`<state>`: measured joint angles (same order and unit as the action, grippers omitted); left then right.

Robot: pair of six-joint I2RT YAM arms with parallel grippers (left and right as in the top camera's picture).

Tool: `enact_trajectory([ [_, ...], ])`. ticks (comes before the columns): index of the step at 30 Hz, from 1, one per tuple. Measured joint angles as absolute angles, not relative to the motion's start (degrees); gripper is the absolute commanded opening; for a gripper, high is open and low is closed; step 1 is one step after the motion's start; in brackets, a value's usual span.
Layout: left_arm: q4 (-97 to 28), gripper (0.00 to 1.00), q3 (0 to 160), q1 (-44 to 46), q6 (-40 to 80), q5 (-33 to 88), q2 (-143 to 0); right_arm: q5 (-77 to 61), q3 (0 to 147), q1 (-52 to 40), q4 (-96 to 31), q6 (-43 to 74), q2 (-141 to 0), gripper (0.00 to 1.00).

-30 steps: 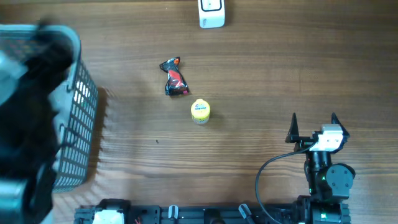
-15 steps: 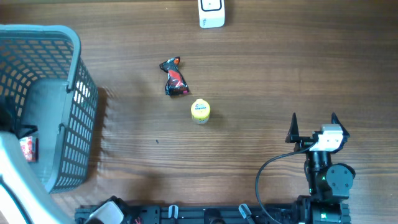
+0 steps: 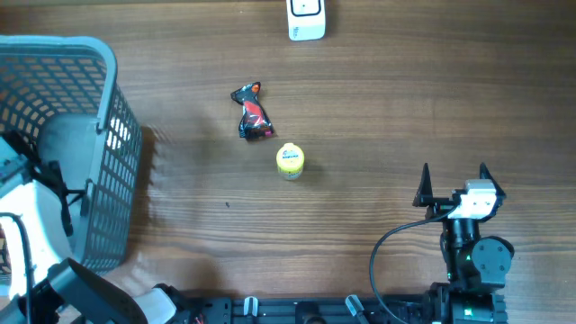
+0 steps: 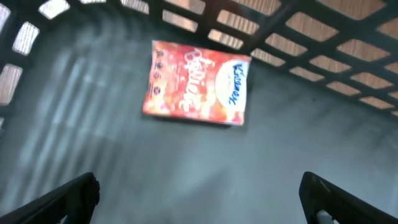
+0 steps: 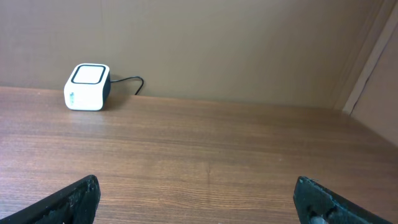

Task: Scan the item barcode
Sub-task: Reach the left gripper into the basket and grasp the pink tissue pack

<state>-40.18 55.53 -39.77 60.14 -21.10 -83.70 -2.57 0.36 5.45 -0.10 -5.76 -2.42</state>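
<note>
The red packet lies flat on the floor of the grey basket at the left edge of the surface. It is straight ahead of the left fingers, its long axis running across the gap between them. Those fingers are spread wide, hold nothing and are apart from the packet. The left arm dips into the basket from the near side, so it is plainly the nearer one. The right fingers, also spread and empty, hover by the near right corner, facing the white scanner at the far edge.
</note>
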Motion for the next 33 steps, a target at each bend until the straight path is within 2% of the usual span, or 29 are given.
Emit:
enact_trajectory([
  [7,-36.10,1.00,53.78,-39.83,59.27,-24.69,-84.68,-2.57,0.34,5.45,-0.10,-5.76,-2.42,1.00],
  [18,-28.69,1.00,53.71,-41.50,55.11,-26.85,-97.30,-2.57,0.36,5.45,-0.10,-5.76,-2.42,0.99],
  [25,-27.22,1.00,53.76,-43.57,53.65,-27.66,-98.80,-2.57,0.36,5.45,-0.10,-5.76,-2.42,1.00],
  [27,-27.05,0.95,53.76,-44.23,53.45,-27.83,-98.83,-2.57,0.34,5.45,-0.10,-5.76,-2.42,1.00],
  [29,-26.74,0.85,53.76,-45.12,53.28,-28.03,-98.94,-2.57,0.36,5.45,-0.10,-5.76,-2.42,1.00],
  [31,-26.63,0.80,53.76,-46.09,53.25,-28.16,-99.02,-2.57,0.36,5.45,-0.10,-5.76,-2.42,1.00],
  [33,-26.68,0.68,53.74,-46.92,52.99,-28.25,-99.02,-2.57,0.36,5.45,-0.10,-5.76,-2.42,1.00],
])
